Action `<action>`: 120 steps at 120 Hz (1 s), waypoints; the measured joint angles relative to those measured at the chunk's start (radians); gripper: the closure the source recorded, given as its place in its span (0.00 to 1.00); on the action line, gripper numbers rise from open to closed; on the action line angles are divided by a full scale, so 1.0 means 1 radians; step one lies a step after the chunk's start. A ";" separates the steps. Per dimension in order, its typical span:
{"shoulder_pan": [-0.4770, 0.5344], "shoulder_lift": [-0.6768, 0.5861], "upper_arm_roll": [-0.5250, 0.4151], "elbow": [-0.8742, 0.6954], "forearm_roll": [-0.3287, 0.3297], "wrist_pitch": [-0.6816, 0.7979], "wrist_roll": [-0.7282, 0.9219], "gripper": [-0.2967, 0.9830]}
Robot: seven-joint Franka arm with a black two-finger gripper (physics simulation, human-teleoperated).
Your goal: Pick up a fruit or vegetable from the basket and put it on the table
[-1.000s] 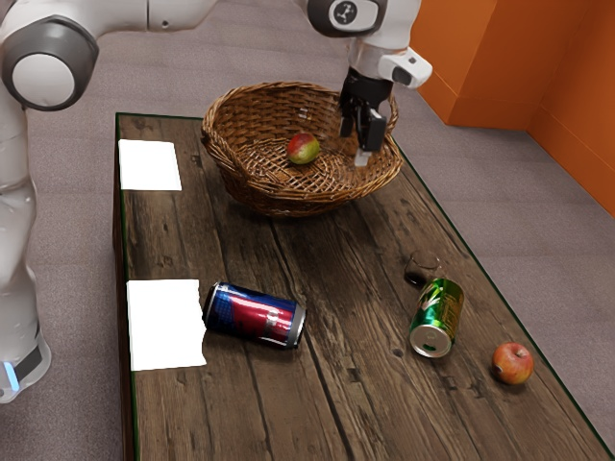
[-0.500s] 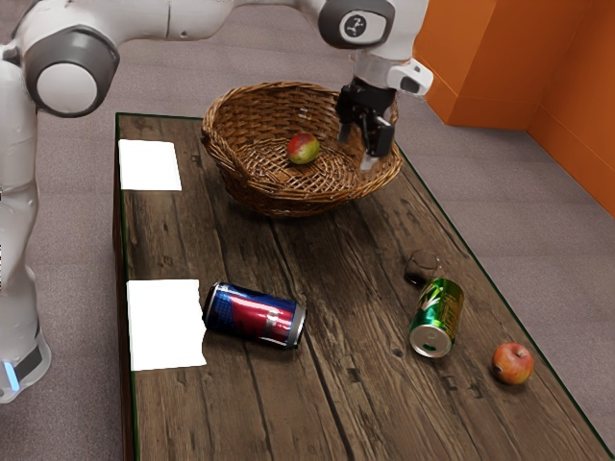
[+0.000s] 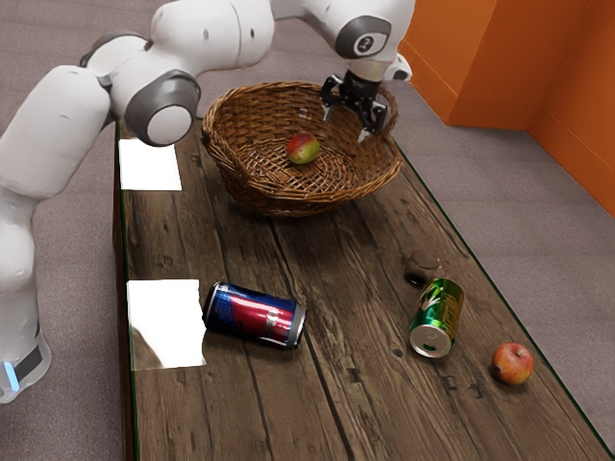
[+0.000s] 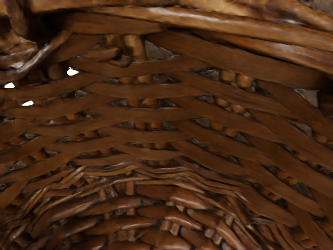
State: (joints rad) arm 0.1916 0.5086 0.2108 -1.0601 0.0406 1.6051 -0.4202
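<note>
Claw [image 3: 345, 125] spread wide and empty, I hover above the basket [image 3: 229, 108] near the mango [image 3: 304, 149], presumably keeping that gap ready to straddle it.

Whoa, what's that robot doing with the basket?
The robot arm has its open gripper at the basket, holding nothing. A red and green fruit lies inside; the job is to put a fruit or vegetable from there on the table. An apple and two cans are on the table.
</note>
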 joint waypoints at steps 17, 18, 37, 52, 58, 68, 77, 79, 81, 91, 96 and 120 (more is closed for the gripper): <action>0.019 -0.029 -0.037 -0.023 -0.023 -0.047 -0.024 0.23; 0.018 -0.035 -0.040 -0.031 -0.025 -0.051 -0.026 0.23; 0.013 -0.255 -0.061 -0.354 -0.026 -0.041 -0.052 0.23; 0.013 -0.285 -0.062 -0.418 -0.008 -0.009 -0.069 0.23; 0.012 -0.285 -0.062 -0.429 -0.003 0.001 -0.076 0.23; 0.013 -0.283 -0.059 -0.442 0.002 0.017 -0.086 0.23; 0.014 -0.279 -0.057 -0.455 0.004 0.032 -0.094 0.23; 0.014 -0.277 -0.057 -0.457 0.004 0.035 -0.096 0.23; 0.014 -0.275 -0.057 -0.458 0.005 0.039 -0.098 0.23; 0.015 -0.269 -0.057 -0.467 0.006 0.054 -0.105 0.23; 0.017 -0.268 -0.056 -0.471 0.006 0.062 -0.108 0.23; 0.021 -0.257 -0.056 -0.481 0.007 0.089 -0.121 0.23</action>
State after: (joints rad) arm 0.2130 0.2513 0.1549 -1.5411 0.0474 1.6937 -0.5414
